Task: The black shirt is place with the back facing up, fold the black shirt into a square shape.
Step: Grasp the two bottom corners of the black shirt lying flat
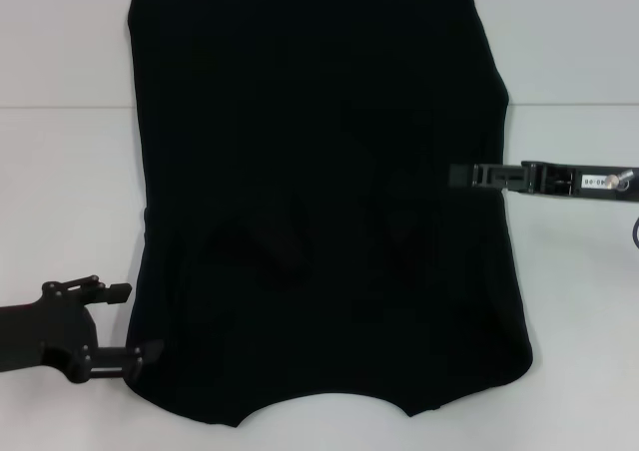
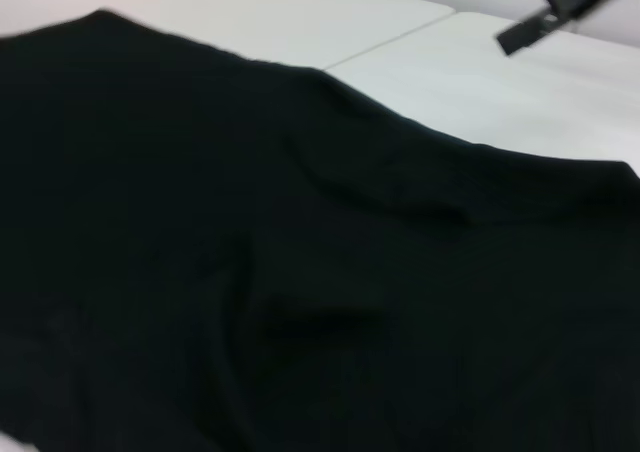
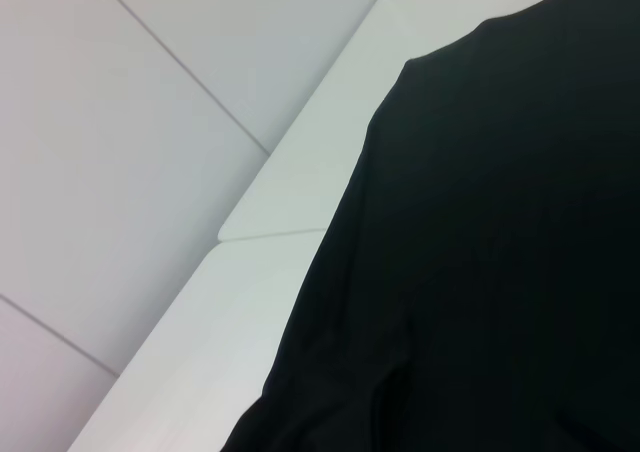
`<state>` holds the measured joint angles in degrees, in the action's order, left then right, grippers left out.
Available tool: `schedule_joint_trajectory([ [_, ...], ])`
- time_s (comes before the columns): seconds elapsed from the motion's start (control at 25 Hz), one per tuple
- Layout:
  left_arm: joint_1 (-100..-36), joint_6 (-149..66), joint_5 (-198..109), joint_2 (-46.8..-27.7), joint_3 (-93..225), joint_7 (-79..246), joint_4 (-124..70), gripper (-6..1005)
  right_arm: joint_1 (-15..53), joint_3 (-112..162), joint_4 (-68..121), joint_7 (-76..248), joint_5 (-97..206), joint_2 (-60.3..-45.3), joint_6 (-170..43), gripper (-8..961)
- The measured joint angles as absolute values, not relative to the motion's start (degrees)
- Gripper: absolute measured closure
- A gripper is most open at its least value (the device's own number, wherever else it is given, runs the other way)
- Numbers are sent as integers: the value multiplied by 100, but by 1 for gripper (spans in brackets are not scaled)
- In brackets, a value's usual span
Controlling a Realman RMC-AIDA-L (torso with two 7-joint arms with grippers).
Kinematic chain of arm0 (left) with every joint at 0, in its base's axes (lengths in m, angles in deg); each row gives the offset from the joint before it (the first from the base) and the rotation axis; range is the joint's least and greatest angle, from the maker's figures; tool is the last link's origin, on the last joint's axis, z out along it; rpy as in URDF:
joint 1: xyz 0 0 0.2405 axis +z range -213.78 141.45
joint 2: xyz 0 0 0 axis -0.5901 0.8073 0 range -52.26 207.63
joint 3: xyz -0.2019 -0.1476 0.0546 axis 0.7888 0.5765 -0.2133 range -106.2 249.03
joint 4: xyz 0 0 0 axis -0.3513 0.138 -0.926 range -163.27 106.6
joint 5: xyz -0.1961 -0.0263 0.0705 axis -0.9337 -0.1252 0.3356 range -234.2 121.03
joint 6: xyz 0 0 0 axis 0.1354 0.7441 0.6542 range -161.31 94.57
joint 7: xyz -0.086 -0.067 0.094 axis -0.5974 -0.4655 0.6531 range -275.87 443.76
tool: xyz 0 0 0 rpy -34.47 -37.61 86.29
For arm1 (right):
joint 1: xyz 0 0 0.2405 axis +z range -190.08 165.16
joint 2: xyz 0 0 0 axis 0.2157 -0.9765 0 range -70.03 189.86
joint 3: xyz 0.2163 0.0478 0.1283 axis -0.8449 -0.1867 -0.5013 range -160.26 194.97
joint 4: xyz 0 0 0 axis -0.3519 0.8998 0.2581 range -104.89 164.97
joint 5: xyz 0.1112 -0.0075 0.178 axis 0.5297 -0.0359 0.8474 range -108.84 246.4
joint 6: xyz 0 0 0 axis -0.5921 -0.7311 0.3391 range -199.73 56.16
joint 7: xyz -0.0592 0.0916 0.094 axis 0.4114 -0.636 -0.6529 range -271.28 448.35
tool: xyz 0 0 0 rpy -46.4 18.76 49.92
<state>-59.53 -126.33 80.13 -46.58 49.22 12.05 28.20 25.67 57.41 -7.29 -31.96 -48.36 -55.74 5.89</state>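
Note:
The black shirt [image 1: 319, 192] lies flat on the white table [image 1: 60, 192], with its curved neckline at the near edge and its straight hem at the far edge. Both sleeves look folded in, leaving soft ridges near the middle. My left gripper [image 1: 133, 323] is open at the shirt's near left corner, its fingers on either side of the cloth's edge and holding nothing. Reaching in from the right, my right gripper [image 1: 461, 175] hovers over the shirt's right edge about halfway up. The shirt [image 2: 300, 272] fills the left wrist view, with the right gripper [image 2: 530, 27] far off. The right wrist view shows the shirt [image 3: 500, 252] too.
A seam [image 1: 60, 107] between two tabletops crosses behind the shirt. Bare white table lies on both sides of the cloth. The right wrist view shows the table edge [image 3: 200, 302] with a white panelled wall beyond it.

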Motion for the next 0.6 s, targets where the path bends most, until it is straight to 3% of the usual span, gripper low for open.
schedule_joint_trajectory([
  [0.6,-5833,-12747,7799,-4695,4886,2669,2575,124,2729,5636,-613,-3249,-4819,-5580,292,25],
])
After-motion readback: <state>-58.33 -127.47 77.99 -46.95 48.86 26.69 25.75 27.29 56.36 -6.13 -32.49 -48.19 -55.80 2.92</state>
